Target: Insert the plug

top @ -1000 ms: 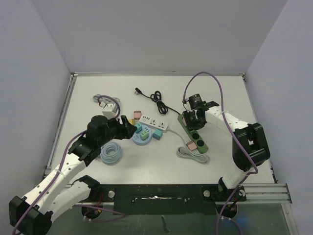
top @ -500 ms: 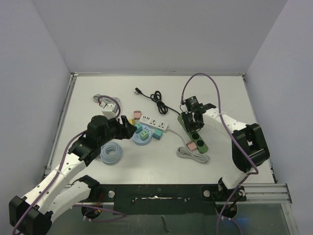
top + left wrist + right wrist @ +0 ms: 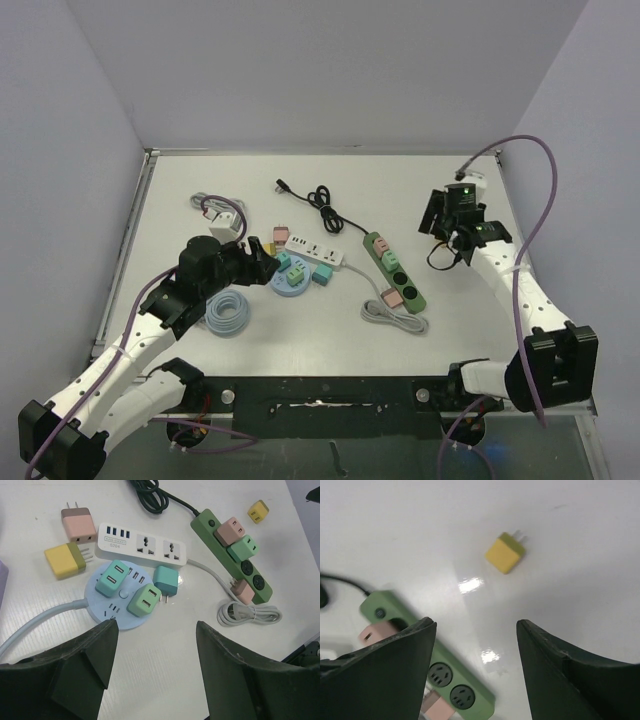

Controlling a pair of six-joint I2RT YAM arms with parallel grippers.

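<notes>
Right gripper point(image 3: 474, 630) hangs wide open and empty. Beyond its fingers we see the small yellow plug point(image 3: 505, 555) lying loose on the white tabletop point(image 3: 580, 540), near the green power strip point(image 3: 451, 680) but apart from it. Our left gripper point(image 3: 156, 630), also wide and empty, hovers near the round blue socket hub point(image 3: 107, 611), which carries two mint-green adapters point(image 3: 112, 577).
</notes>
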